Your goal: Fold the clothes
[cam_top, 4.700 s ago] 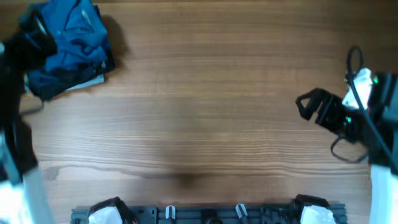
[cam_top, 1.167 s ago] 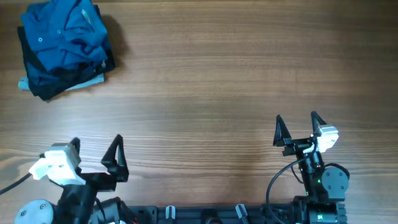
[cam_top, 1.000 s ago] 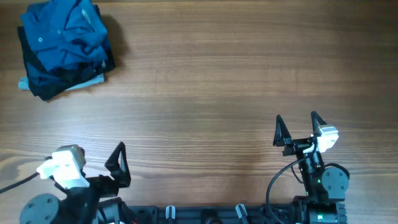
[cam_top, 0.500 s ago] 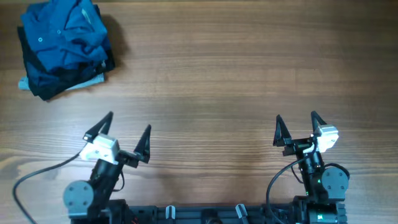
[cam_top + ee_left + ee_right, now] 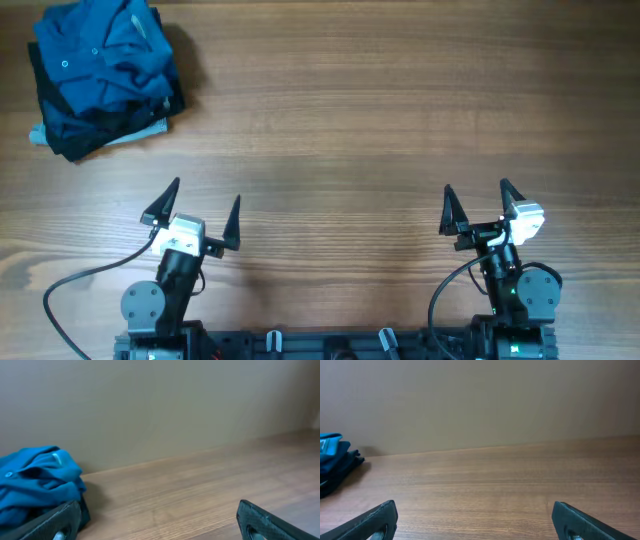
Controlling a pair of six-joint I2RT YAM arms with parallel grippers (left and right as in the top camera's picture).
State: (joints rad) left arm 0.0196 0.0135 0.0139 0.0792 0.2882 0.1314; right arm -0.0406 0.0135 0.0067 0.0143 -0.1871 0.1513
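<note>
The polo shirt [image 5: 100,55] lies bundled atop a pile [image 5: 62,143], well ahead-left of the left gripper [image 5: 205,192]. That and the right gripper [image 5: 477,187] gape empty. The folding looks roughly finished.

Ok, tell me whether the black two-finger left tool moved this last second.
Yes: left tool swung right and up-table, judged against the unmoved crumpled blue polo shirt.

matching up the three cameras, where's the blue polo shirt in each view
Overhead: blue polo shirt in the top left corner.
Left wrist: shirt at the lower left.
Right wrist: a sliver at the far left edge.
Shared landmark: the dark garment under it.
</note>
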